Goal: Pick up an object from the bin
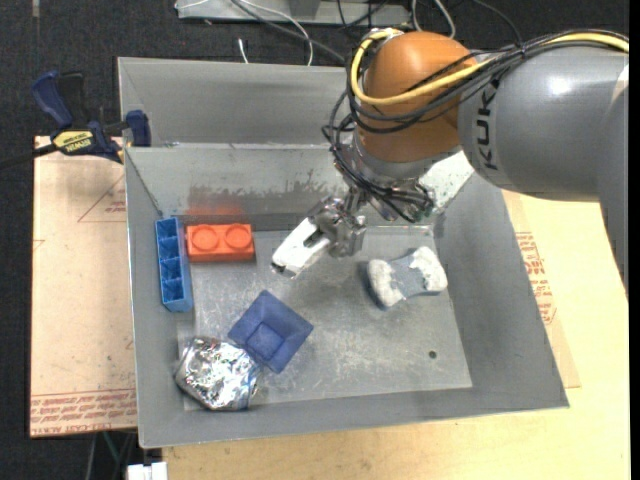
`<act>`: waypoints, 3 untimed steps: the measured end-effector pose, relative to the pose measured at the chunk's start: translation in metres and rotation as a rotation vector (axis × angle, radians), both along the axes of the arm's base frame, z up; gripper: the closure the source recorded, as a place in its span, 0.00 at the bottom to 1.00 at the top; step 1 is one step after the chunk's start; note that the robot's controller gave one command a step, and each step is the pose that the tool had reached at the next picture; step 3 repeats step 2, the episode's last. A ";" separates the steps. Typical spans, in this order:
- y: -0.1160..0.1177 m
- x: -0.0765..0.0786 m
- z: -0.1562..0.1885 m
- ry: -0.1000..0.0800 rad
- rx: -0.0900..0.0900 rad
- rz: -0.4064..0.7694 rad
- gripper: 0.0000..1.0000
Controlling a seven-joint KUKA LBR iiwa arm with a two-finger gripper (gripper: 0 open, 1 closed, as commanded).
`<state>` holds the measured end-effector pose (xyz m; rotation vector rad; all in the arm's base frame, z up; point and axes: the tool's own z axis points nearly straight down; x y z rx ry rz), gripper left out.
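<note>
The grey bin [400,353] holds 5 loose things, spread out rather than heaped. Along the left wall lies a long blue tray with compartments [172,265], and just beside its top end sits an orange 2-stud building brick [219,242] against the back wall. Nearer the front, a blue square cup [268,330] lies tilted on the floor, touching a crumpled foil ball [216,373] in the front left corner. On the right half, a soft white and grey-blue thing [404,276], shaped rather like a small shoe, lies a little below and to the right of the gripper [343,233], apart from it.

The arm comes in from the right, its orange cover and cables hanging over the back of the bin. The gripper is down near the middle, towards the back wall, holding nothing. Its white oblong finger slants down to the left, its dark-edged lower end pointing between the brick and the cup, touching neither.
</note>
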<state>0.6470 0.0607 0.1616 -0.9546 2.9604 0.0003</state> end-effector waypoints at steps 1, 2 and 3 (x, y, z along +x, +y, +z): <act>0.000 0.000 0.012 0.001 0.000 0.000 1.00; 0.000 0.000 0.018 0.001 0.000 0.000 1.00; 0.000 0.000 0.018 0.001 0.000 0.000 1.00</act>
